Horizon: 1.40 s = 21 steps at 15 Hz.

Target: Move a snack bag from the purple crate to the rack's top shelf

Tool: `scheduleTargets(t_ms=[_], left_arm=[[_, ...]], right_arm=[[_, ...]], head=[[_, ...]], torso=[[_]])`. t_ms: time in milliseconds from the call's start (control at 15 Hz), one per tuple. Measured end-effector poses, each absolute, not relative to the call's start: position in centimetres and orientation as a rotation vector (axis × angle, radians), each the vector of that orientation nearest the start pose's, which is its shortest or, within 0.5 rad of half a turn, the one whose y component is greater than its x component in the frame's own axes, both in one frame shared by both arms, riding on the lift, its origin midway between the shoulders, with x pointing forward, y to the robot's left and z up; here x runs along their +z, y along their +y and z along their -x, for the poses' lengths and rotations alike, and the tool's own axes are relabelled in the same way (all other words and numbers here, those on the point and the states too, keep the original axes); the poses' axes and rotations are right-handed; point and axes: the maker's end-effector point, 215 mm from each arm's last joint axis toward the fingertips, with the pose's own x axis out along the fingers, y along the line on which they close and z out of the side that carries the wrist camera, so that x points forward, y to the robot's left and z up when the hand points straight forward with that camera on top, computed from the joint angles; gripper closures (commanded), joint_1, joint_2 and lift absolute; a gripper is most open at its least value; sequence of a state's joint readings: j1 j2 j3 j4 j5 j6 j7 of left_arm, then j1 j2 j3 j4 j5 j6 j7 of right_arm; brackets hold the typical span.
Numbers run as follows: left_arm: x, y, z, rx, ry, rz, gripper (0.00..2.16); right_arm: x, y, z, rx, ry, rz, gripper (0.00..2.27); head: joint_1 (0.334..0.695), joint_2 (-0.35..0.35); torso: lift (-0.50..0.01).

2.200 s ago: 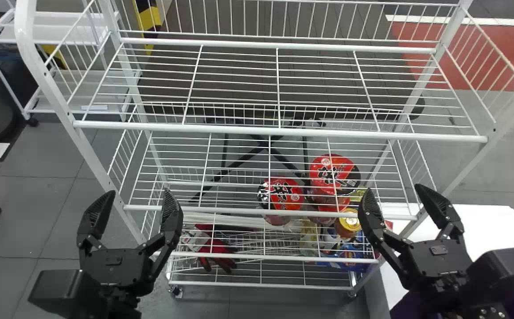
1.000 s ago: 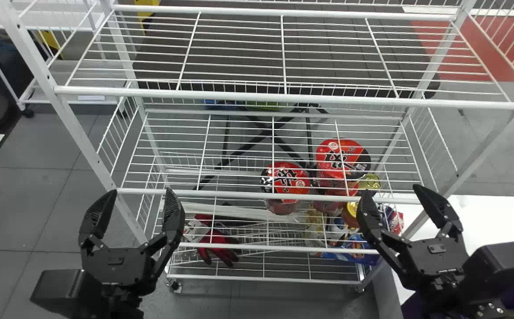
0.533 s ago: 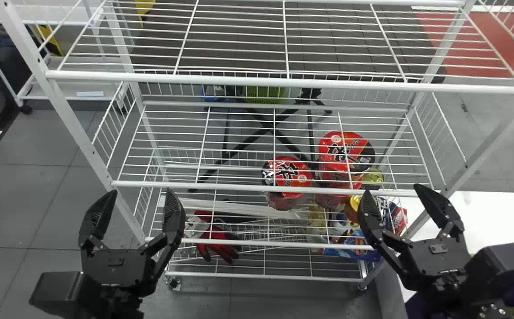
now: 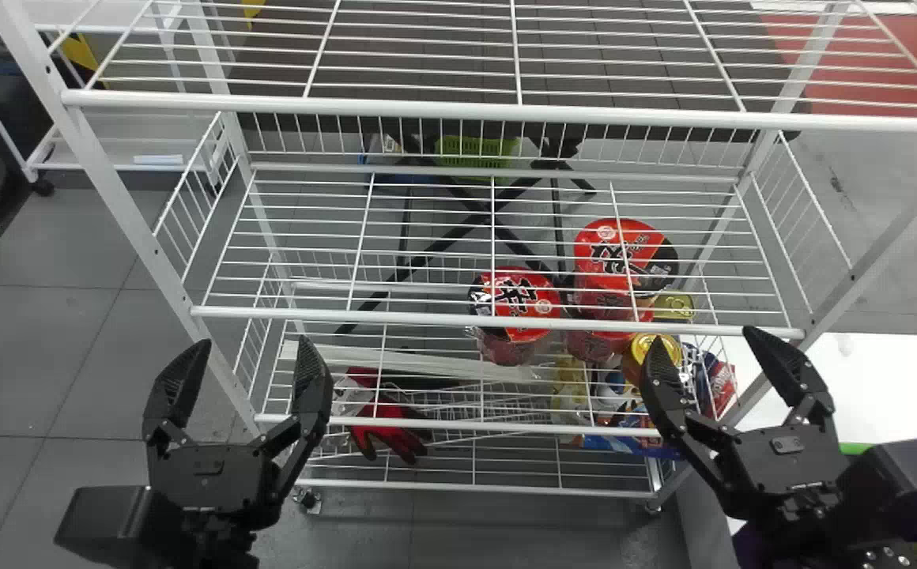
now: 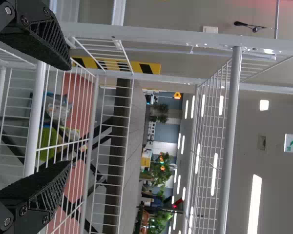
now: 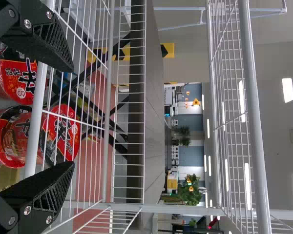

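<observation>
The rack's top shelf (image 4: 506, 109) crosses the upper part of the head view, and its wires hold nothing. My left gripper (image 4: 253, 341) is open in front of the rack's left side. Open as well, my right gripper (image 4: 701, 338) is before the right side. In the left wrist view the left gripper (image 5: 68, 116) has nothing between its fingers; the same goes for the right gripper (image 6: 72, 117) in its own view. Purple parts of what looks like the crate (image 4: 759, 545) peek out around the right arm at the lower right. I cannot make out a snack bag in it.
Red noodle cups (image 4: 515, 304) and a gold-lidded jar (image 4: 654, 348) stand on lower shelves toward the right. Red gloves (image 4: 387, 431) lie lower left. A white table (image 4: 893, 379) adjoins the rack's right side. Rack posts rise near both grippers.
The shelves have shifted in the head view, the top one upward and out toward the edge, and look larger. Both grippers have kept nearly the same place there, open throughout. More purple showed around the right arm earlier.
</observation>
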<state>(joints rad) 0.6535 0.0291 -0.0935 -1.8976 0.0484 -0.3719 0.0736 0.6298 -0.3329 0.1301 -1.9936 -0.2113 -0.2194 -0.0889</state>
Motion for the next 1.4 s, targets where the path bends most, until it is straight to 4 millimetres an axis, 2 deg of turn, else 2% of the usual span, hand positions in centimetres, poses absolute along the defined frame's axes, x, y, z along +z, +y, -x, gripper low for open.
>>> scheduleTargets(t_ms=[1067, 1400], left_arm=[[-36.9, 19.8, -37.5, -0.009, -0.037, 0.081, 0.14], [-37.0, 19.7, -37.3, -0.010, -0.034, 0.079, 0.14]], right_arm=[[-35.4, -20.9, -38.8, 0.179, -0.012, -0.016, 0.15], [-35.1, -20.3, -38.7, 0.206, -0.017, -0.031, 0.16]], head=[[0.695, -0.017], [0.695, -0.009]], torso=[[-0.394], [-0.414]])
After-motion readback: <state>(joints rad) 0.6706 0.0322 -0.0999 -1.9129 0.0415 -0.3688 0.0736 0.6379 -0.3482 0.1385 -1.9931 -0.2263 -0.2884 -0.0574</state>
